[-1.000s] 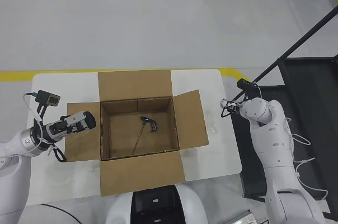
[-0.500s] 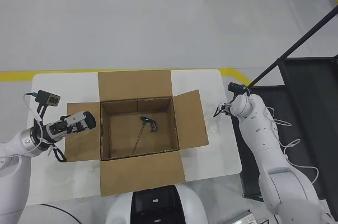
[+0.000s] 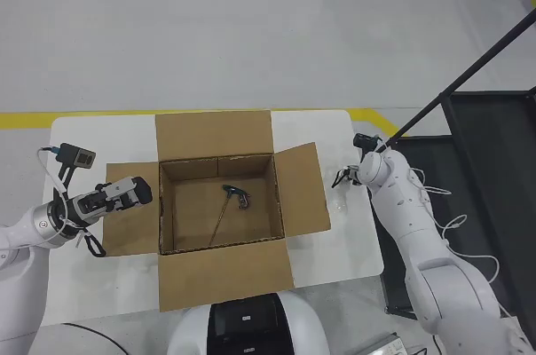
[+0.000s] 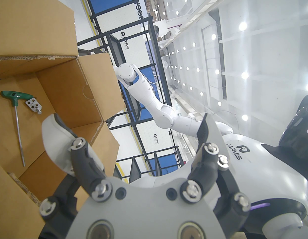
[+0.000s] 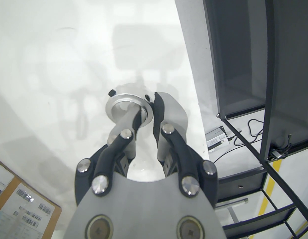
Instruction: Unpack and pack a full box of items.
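The ring (image 5: 124, 96) is your concern: a short silver metal collar, machined smooth, with a wide bore and small dark set screws standing out of its rim. Judge it rigid and dense for its size. It is not fragile, but it is slick, so it may swivel or slip if the hold is light. The right gripper (image 5: 147, 110) has it by the wall, one finger down in the bore and the other against the outside, drawn close together on the metal. That looks the sensible place to take it, since the wall is thin enough to pinch and the flat faces offer nothing to grasp. You find it over the glossy white table (image 5: 69, 38), to the right of the box. You cannot tell whether it touches the top or hangs just above.

The box (image 3: 216, 133) is plain corrugated cardboard with its four flaps folded outward; expect stiff walls and soft, ragged edges. On its floor lies a hex key (image 3: 220, 217), a thin steel shaft with a green T-handle, and just beside the handle a small metal block (image 4: 33, 105) drilled with holes. Both are likely hard and light. Take the key by the handle, because the shaft lies flat on the cardboard.

The left gripper (image 4: 129, 123) hangs over the box's left flap, fingers spread wide and holding nothing
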You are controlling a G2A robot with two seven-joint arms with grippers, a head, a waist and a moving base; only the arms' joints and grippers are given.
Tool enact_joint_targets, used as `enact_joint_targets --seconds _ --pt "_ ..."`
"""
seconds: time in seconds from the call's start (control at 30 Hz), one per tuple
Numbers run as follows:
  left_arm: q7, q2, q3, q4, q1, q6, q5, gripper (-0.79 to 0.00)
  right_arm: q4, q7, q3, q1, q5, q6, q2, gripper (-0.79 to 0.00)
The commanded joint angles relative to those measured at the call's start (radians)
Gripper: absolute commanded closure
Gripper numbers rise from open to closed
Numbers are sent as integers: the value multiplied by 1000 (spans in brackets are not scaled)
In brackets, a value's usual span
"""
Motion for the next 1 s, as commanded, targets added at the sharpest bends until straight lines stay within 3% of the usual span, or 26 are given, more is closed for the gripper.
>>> enact_joint_targets --seconds 0.0,0.17,0.33,0.47,0.57,0.8,0.97 --pt "0 0 0 0 0 0 0 -785 -37 -2 10 -18 0 1 5 -785" --pt "0 0 0 0 0 0 0 -785 -253 -2 88 -135 -2 18 31 -785" --pt "0 0 0 0 0 0 0 -785 -663 3 251 -367 79 21 59 -785" --pt "0 0 0 0 0 0 0 -785 -981 -12 348 -553 210 -33 64 -785" --pt "0 0 0 0 0 0 0 -785 -1156 -14 383 -654 312 -134 65 -785" --pt "0 0 0 0 0 0 0 -785 -1444 -29 334 -797 245 -301 72 -785" --pt "0 0 0 0 0 0 0 -785 -1508 47 177 -782 126 -324 75 -785"
